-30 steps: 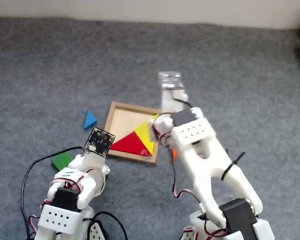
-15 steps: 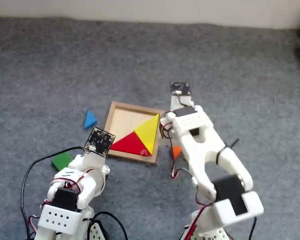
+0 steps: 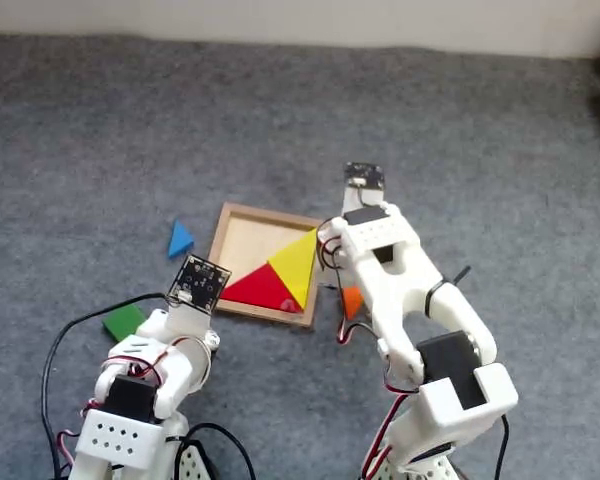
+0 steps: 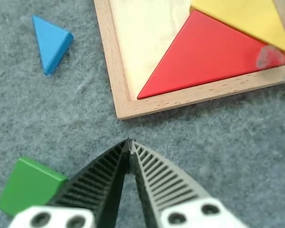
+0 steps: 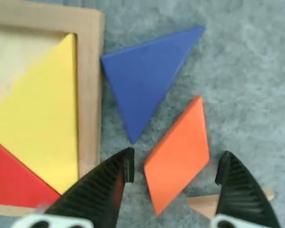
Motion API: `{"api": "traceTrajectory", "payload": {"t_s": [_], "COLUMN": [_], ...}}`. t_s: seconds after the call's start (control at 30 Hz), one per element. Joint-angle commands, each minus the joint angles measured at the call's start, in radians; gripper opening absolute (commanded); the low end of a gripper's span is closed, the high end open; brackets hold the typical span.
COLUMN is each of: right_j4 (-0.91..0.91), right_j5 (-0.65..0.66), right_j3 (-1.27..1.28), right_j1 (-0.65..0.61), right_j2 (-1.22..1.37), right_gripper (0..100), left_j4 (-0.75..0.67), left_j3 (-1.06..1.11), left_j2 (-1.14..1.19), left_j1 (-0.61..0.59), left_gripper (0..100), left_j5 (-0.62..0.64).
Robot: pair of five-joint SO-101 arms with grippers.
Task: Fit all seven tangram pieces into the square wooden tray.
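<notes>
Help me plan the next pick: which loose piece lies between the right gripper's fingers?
The orange parallelogram, flat on the carpet between the fingers of the open right gripper. The dark blue triangle lies past the fingertips, beside the tray.

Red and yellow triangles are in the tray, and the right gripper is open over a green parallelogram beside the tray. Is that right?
Not quite: the parallelogram under the open right gripper is orange, not green, as the right wrist view shows. The red triangle and yellow triangle do sit in the tray, and the parallelogram lies beside it.
</notes>
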Motion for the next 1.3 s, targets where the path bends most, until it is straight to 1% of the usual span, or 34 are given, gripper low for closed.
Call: {"api": "traceTrajectory", "payload": {"t_s": [0.0, 0.17, 0.33, 0.43, 0.6, 0.67, 0.73, 0.97, 1.07, 1.17, 1.27], "right_j4": [-0.005, -0.012, -0.005, -0.004, -0.004, 0.012, 0.087, 0.189, 0.186, 0.180, 0.099], "right_j5": [-0.020, -0.020, -0.020, -0.009, 0.150, 0.195, 0.253, 0.442, 0.589, 0.776, 0.904], "right_j3": [-0.007, -0.007, -0.007, -0.007, -0.012, -0.016, -0.019, -0.206, -0.228, -0.229, -0.231], "right_j1": [0.015, 0.024, 0.028, 0.056, 0.081, 0.081, 0.081, 0.074, 0.073, 0.059, 0.033], "right_j2": [-0.015, -0.015, -0.015, -0.016, -0.019, -0.024, -0.024, -0.145, -0.170, -0.150, -0.127], "right_gripper": [25.7, 14.5, 13.7, 13.5, 13.2, 10.3, 7.2, 6.1, 6.1, 6.1, 6.1], "left_j4": [0.000, 0.000, 0.000, 0.000, 0.000, 0.000, 0.000, 0.000, 0.000, 0.000, 0.000], "left_j3": [0.028, 0.028, 0.028, 0.028, 0.028, 0.028, 0.028, 0.028, 0.028, 0.028, 0.028], "left_j2": [-0.008, -0.008, -0.008, -0.008, -0.008, -0.008, -0.008, -0.008, -0.008, -0.008, -0.008], "left_j1": [-0.004, -0.004, -0.004, -0.004, -0.004, -0.004, -0.004, -0.004, -0.004, -0.004, -0.004], "left_gripper": [1, 1, 1, 1, 1, 1, 1, 1, 1, 1, 1], "left_j5": [-0.008, -0.008, -0.008, -0.008, -0.008, -0.008, -0.008, -0.008, -0.008, -0.008, -0.008]}}
